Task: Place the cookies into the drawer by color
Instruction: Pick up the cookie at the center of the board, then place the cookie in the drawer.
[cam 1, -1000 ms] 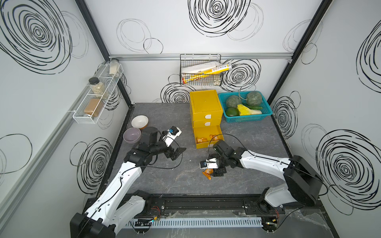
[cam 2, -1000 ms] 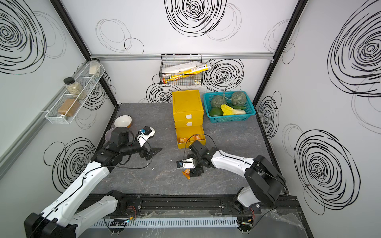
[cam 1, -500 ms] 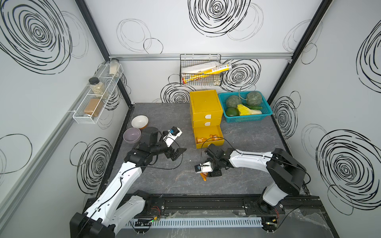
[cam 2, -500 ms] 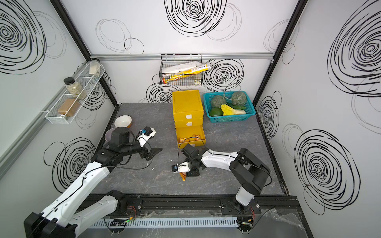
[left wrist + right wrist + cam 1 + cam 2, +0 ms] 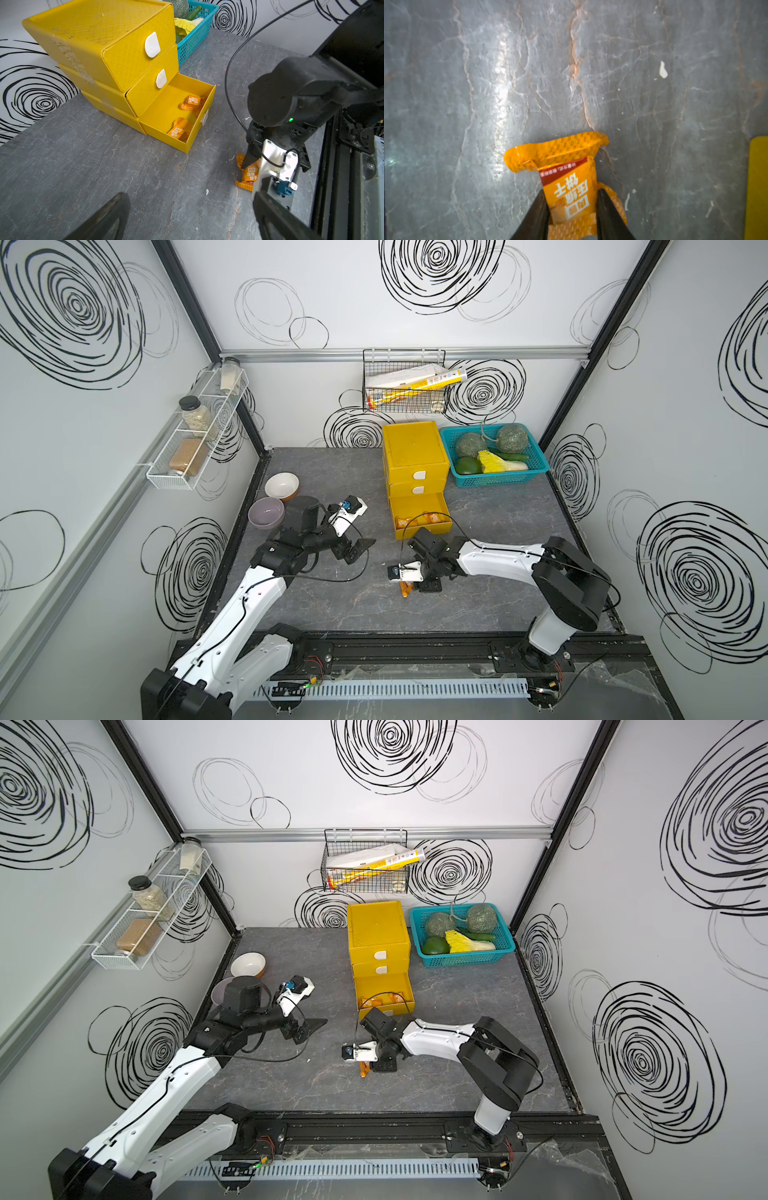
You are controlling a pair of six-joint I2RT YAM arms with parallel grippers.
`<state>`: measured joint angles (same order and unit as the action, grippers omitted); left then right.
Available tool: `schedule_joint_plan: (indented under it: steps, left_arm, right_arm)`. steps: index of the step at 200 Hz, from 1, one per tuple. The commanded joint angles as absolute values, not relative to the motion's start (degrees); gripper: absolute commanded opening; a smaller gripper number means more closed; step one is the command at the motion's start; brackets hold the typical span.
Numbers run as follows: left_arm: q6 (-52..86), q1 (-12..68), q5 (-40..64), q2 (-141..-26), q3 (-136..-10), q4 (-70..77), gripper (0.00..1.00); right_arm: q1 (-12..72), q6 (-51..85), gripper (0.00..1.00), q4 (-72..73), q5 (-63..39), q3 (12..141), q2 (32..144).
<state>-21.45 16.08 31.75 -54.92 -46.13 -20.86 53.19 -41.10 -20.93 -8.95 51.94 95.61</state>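
- Lower centre in both top views, an orange packet rests on the grey table. The right gripper has its fingers pressed against both sides of it, and it is not yet lifted.
- Centre left, the left gripper hangs over the table with its jaws spread wide, holding nothing.
- Just above centre, the bottom drawer of the yellow drawer unit stands pulled out, with two orange packets inside.
- The two upper drawers are shut, so their contents are hidden.
- No black or green packets are in view, so they are probably already stowed. This looks like the last orange one: what is left is to lift it and drop it in, then perhaps to push the drawer shut.
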Motion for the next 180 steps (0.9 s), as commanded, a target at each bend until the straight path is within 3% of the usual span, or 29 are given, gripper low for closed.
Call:
schedule_joint_plan:
  steps: [1,100,180]
  left_arm:
    - [-22.1,16.1,31.4,-54.1,-45.8,-19.3,0.99]
    - [-21.4,15.4,32.0,-54.1,-45.7,-18.7,0.99]
    - [-21.4,15.2,31.5,-54.4,-46.4,-19.4,0.99]
  right_arm:
    - [53.5,-40.4,0.16,-20.2,-6.6,50.6,91.2]
    - [48.6,-39.1,0.11,-10.4,5.8,49.3,76.0]
    - [45.0,-43.3,0.12,-4.4,17.2,55.7,80.5]
